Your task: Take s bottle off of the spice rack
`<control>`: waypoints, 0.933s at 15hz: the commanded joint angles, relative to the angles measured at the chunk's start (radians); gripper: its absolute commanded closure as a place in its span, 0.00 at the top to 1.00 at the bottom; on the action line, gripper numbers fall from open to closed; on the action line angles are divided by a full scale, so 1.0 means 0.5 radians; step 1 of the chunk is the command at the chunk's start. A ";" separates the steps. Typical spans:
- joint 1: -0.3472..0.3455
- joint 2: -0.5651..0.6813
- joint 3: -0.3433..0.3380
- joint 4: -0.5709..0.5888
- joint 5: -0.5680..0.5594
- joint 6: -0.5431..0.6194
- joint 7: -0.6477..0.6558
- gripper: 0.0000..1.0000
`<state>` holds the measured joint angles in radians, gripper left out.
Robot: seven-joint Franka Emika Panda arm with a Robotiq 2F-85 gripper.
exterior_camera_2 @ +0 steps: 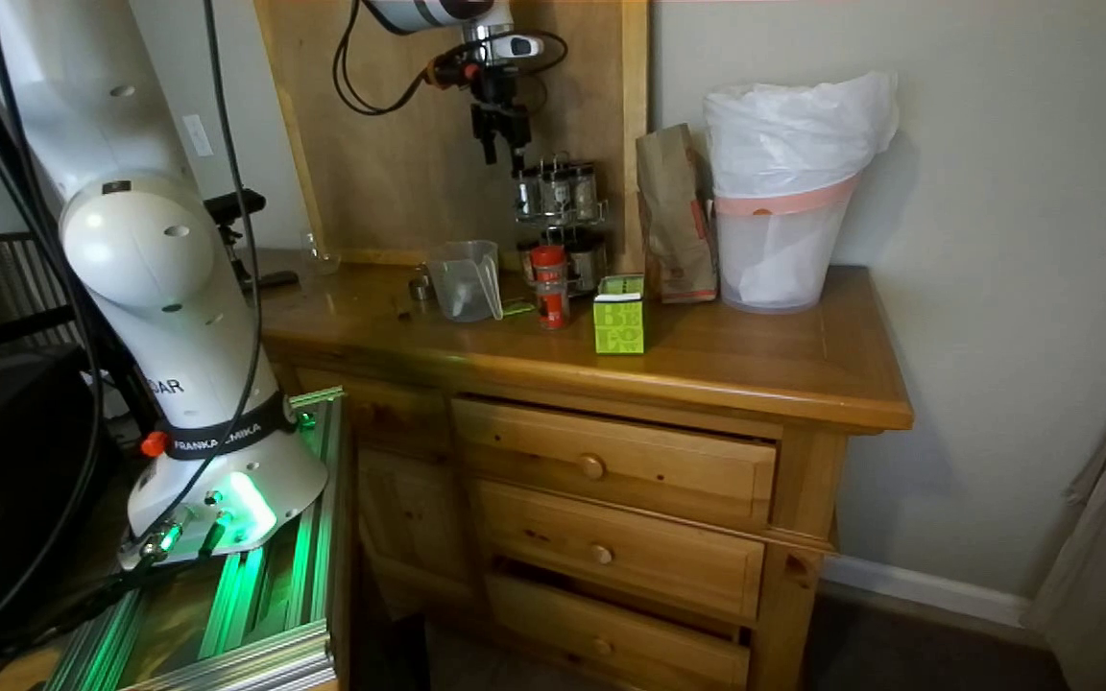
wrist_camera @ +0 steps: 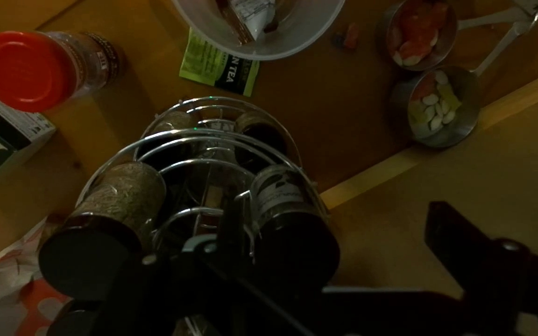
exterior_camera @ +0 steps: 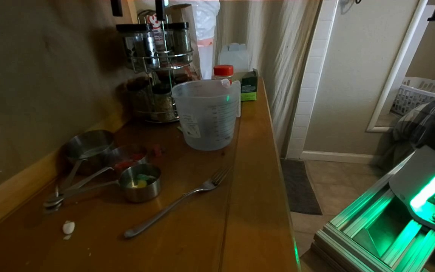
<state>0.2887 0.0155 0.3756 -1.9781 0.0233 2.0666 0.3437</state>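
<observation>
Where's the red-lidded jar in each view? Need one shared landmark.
In an exterior view: red-lidded jar, upper centre, partly hidden behind the measuring jug.
In an exterior view: red-lidded jar near centre.
Wrist view: red-lidded jar, upper left.
Shared landmark: spice rack.

Gripper (exterior_camera_2: 503, 165) hangs over the spice rack (wrist_camera: 208, 130), one jar (wrist_camera: 292, 224) probably directly beneath! Well below the gripper, tub (exterior_camera_2: 454, 278) and shaker (exterior_camera_2: 551, 288) share the counter (exterior_camera_2: 755, 336).
</observation>
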 commanded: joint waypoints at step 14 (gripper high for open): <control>0.037 0.054 -0.079 -0.030 -0.116 0.178 -0.103 0.32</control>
<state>0.2919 0.0553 0.3531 -1.9855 -0.0125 2.1519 0.3026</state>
